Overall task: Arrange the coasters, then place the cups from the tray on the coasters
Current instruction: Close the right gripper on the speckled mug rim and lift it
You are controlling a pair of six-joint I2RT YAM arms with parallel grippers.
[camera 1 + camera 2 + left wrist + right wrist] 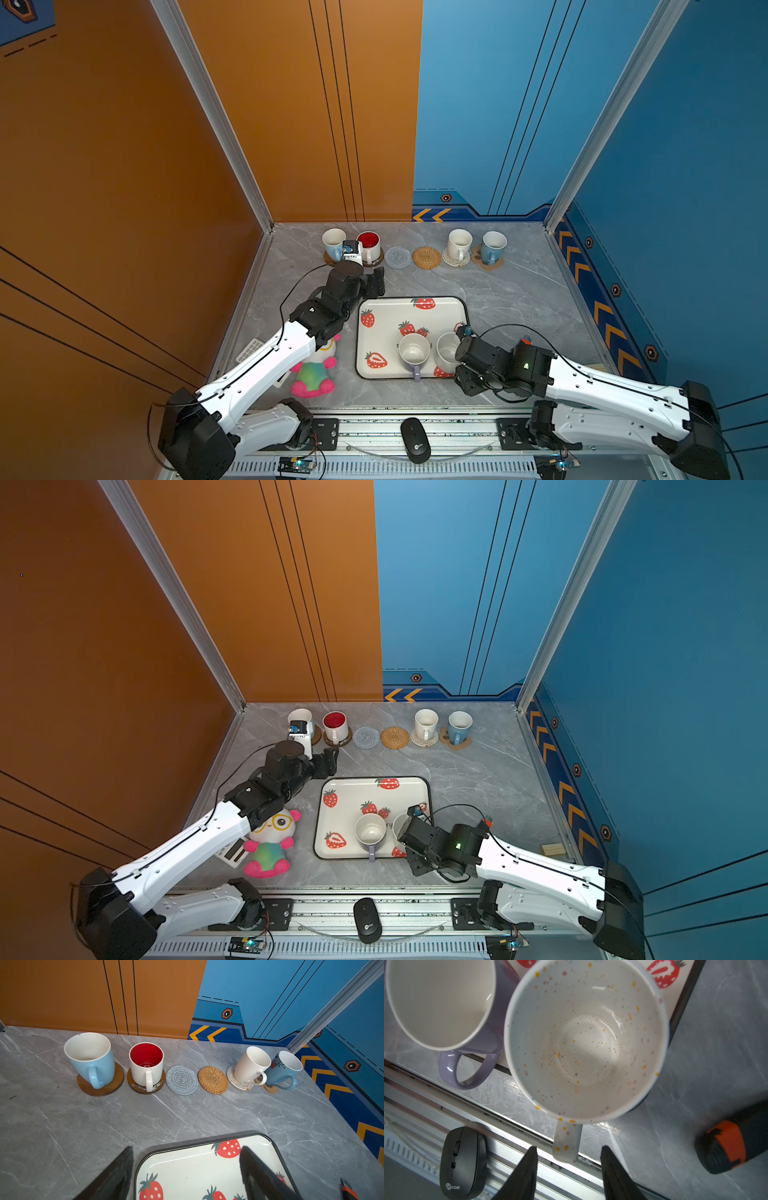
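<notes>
Bench [519, 299] is that grey marble-look stuff, boxed in by an orange wall [124, 166] on the left and a blue wall [478, 104] on the right with yellow chevrons low down, plus aluminium posts at the far corners. Lined up along the far edge, starting at the left corner: light blue mug [91, 1059] on a brown coaster [108, 1088], red-inside mug [146, 1064] on a second brown coaster [135, 1086], a bare grey coaster [181, 1080], a bare tan woven coaster [213, 1080], white mug [252, 1065] on a whitish coaster [232, 1080], and a flowered blue mug [283, 1070] on the paw coaster [271, 1089]. The strawberry tray [386, 307] sits mid-bench toward the near edge, with the lavender mug [413, 353] and speckled mug [583, 1039] side by side at its near edge. Left gripper [186, 1148] hangs by the tray's far-left corner, jaws wide apart, holding nothing. Right gripper [569, 1147] straddles the speckled mug's handle, jaws partway apart with a gap on each side, so no grip. Plush toy [313, 370] sits left of the tray, and a black mouse [414, 440] lies on the front rail.
</notes>
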